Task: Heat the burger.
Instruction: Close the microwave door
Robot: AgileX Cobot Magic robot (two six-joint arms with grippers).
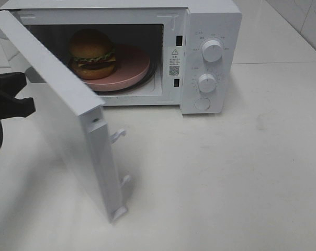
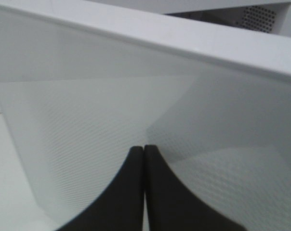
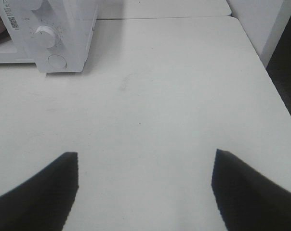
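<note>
While the left pincer (image 2: pixel 144 148) faces the door (image 1: pixel 64 112), the burger (image 1: pixel 92 54) sits beyond.

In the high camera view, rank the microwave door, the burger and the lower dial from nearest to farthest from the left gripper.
1. The microwave door, swung open at the left, just in front of the left gripper.
2. The burger, inside the oven on the pink plate.
3. The lower dial, on the control panel at the right.
</note>
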